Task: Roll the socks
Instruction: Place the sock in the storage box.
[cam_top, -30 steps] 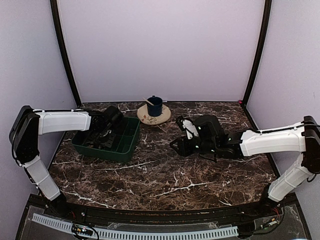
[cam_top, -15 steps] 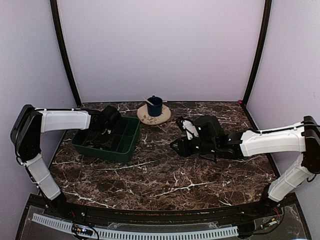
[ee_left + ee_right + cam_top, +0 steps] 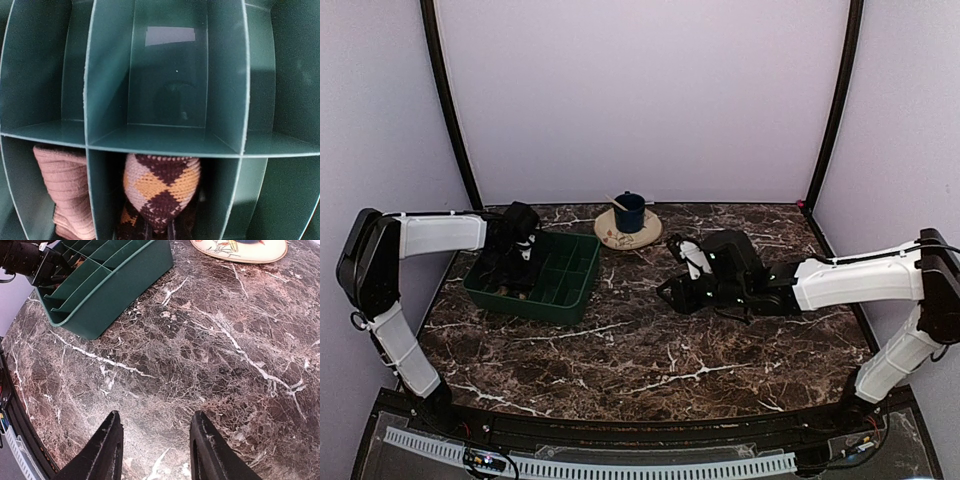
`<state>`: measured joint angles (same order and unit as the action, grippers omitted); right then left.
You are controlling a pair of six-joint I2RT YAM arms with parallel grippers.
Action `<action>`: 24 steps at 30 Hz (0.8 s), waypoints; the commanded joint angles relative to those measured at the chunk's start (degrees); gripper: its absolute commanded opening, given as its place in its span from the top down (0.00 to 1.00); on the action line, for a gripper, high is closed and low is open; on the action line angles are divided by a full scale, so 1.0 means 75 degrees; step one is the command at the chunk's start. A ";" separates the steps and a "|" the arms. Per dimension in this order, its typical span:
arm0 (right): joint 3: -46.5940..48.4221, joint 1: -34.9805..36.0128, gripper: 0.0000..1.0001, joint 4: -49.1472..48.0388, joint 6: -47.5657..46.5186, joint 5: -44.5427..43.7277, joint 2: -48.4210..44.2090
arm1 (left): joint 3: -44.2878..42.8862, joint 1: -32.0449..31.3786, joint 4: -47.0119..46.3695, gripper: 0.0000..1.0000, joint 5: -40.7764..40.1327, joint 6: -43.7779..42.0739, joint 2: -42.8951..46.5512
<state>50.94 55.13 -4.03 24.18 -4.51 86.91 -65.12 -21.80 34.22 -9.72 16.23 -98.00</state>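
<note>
The left arm point(image 3: 435, 232) has drawn back toward its own side since a second ago. Its dark wrist, which then reached out over the middle of the green divided tray point(image 3: 556, 303), now stands over the tray's left end. The left fingers point(image 3: 516, 272) point down into the compartments there. They are pressed together, but whether any fabric is caught between them cannot be told.

In the left wrist view both socks sit rolled inside the tray, each in its own cell of the nearer row. The tan sock point(image 3: 65, 192) is in the left cell and the checkered sock point(image 3: 161, 187) in the one just beside it to the right, with a green divider between them. The checkered roll lies directly beyond the finger ends, at the bottom edge of that view. The cells in the row behind hold nothing that shows.

The right arm point(image 3: 850, 282) has changed far less — it has only eased a little to the left and away from its base. The right fingers point(image 3: 107, 450) are spread apart above bare marble with nothing between them, well clear of the tray's corner.

The tray itself lies where it did on the dark veined surface point(image 3: 650, 355). The plate point(image 3: 612, 239) with the blue cup point(image 3: 630, 212) on it — at the far side, just behind the tray's right end — has not shifted either.
</note>
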 commanded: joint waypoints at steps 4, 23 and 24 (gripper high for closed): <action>0.0448 0.0055 0.58 0.0032 -0.0148 0.0039 0.0228 | -0.0040 0.0251 -0.0043 1.00 0.0774 -0.0333 -0.0219; 0.1006 0.0037 0.56 0.0236 -0.0280 0.0084 0.0848 | -0.0288 0.0359 0.0054 0.53 0.0745 -0.0340 0.1044; 0.1072 0.0043 0.56 0.0267 -0.0293 0.0086 0.0885 | -0.0362 0.0356 0.0058 0.53 0.0752 -0.0345 0.1214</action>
<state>56.40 55.13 -2.39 22.83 -4.21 92.38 -65.39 -19.29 33.17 -3.66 13.87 -94.85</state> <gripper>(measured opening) 0.441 0.464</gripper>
